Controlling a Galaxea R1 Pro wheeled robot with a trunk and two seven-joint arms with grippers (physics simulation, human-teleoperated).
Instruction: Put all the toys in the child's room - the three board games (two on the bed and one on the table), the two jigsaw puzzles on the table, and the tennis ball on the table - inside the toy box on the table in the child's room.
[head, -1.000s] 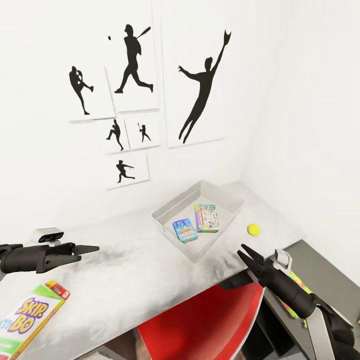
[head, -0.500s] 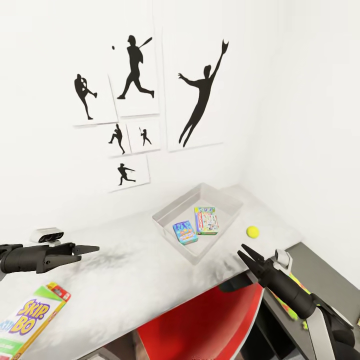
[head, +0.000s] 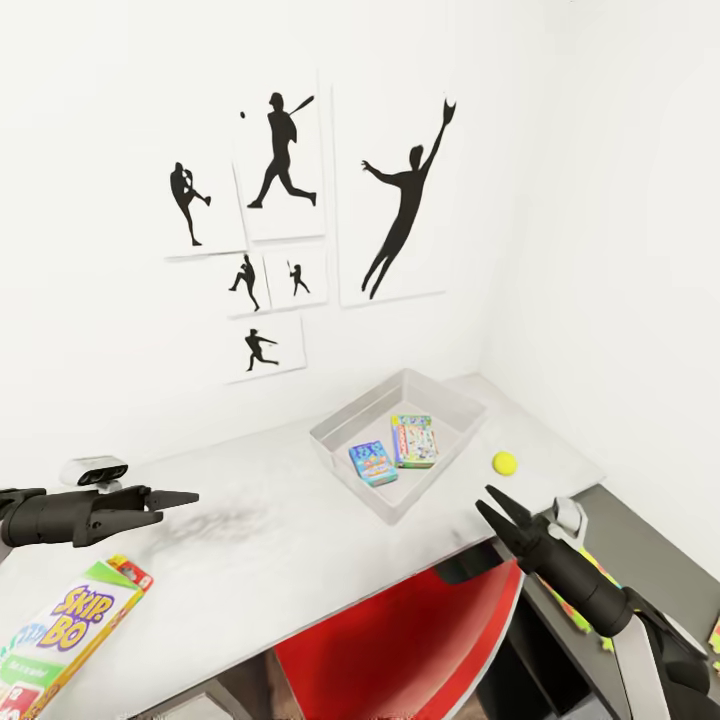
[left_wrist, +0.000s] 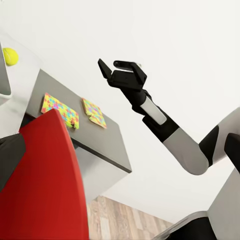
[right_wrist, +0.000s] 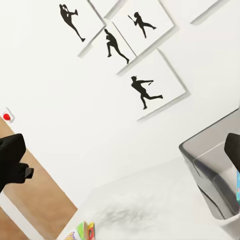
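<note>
Two game boxes lie inside the grey bin on the white bench.
The blue box and white-green box rest side by side; the ball sits at the bin's 3 o'clock. The Skip-Bo box lies at 7 o'clock, two puzzles on the dark section. The left claw looks spread open and empty; the right claw is spread, empty.

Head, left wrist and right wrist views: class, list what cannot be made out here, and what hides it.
- Skip-Bo box: head view, cut off by the lower edge.
- Jigsaw puzzles: head view, mostly behind the right gripper and its arm.
- Toy box: right wrist view, cut off at the frame edge.
- Game lettering in the toy box: too small.
</note>
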